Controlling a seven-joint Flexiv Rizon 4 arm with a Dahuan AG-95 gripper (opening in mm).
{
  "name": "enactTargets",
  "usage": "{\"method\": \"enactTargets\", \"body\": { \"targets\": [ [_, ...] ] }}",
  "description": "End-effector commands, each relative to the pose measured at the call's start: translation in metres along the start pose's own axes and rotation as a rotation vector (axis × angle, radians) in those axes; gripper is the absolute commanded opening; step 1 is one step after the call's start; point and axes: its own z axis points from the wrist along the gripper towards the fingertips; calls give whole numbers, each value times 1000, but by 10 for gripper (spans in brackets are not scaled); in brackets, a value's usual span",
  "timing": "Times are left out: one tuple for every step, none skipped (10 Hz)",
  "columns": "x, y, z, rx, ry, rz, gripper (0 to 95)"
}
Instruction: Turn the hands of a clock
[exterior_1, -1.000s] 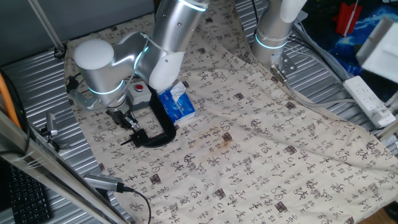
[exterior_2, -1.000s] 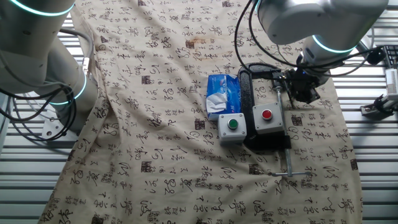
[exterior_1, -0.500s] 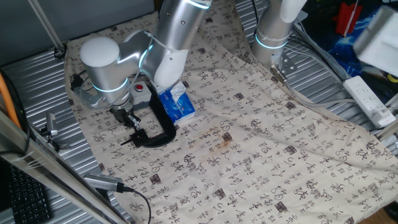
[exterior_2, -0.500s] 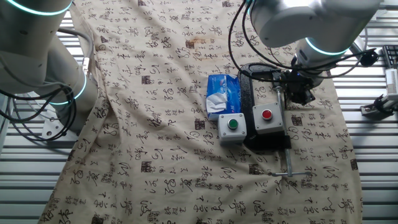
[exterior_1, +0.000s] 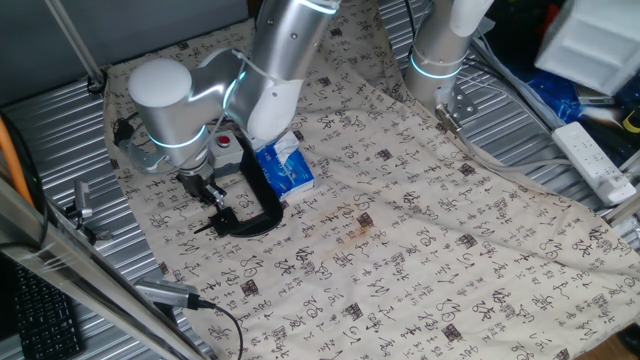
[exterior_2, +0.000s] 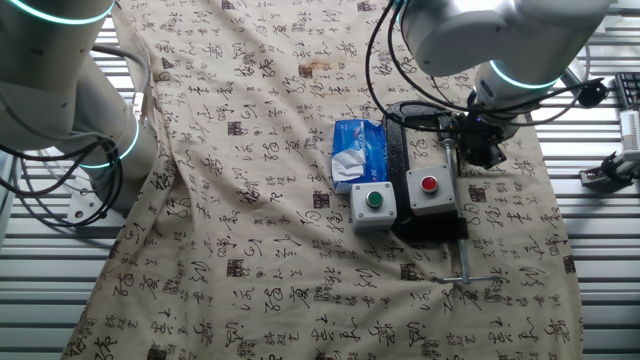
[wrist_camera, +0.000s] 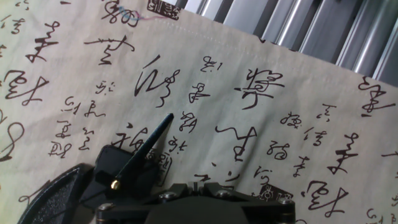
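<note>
In the hand view one thin black hand (wrist_camera: 144, 148) runs from a small brass-tipped hub (wrist_camera: 114, 183) up and right over the printed cloth. The clock (wrist_camera: 68, 193) is a flat black body at the lower left. I see no second hand. My gripper (wrist_camera: 195, 186) is at the bottom edge, just right of the hub, jaws drawn together with only a slit between them. In one fixed view the gripper (exterior_1: 205, 190) hangs over the clock (exterior_1: 220, 220), which sits in the black C-clamp (exterior_1: 262, 205). In the other fixed view the gripper (exterior_2: 480, 140) hides the clock.
A grey box with a red button (exterior_2: 430, 192) and one with a green button (exterior_2: 372, 205) stand beside a blue-and-white carton (exterior_2: 358, 152). The clamp's silver rod (exterior_2: 461, 235) lies toward the cloth's edge. A second arm's base (exterior_1: 440, 60) stands at the back. Ribbed metal (wrist_camera: 311, 31) borders the cloth.
My arm has shifted slightly over the clamp in the first half second, then stayed still. A white object in the background at top right has moved.
</note>
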Motion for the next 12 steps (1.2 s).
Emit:
{"method": "enactTargets", "body": {
  "targets": [
    [0, 0, 0, 0, -2, 1, 0],
    [0, 0, 0, 1, -4, -4, 0],
    [-1, 0, -1, 2, -5, -11, 0],
    [-3, -1, -2, 2, -7, -18, 0],
    [-9, -2, -4, 3, -6, -24, 0],
    [-19, -5, -8, 2, -4, -26, 0],
    [-23, -6, -10, 1, 0, -27, 0],
    [-32, -7, -14, -1, 0, -24, 0],
    [-35, -7, -19, -4, 5, -10, 0],
    [-36, -5, -24, -5, 7, -7, 0],
    [-37, -1, -34, -9, 14, 4, 0],
    [-38, 3, -40, -12, 18, 20, 0]
  ]
}}
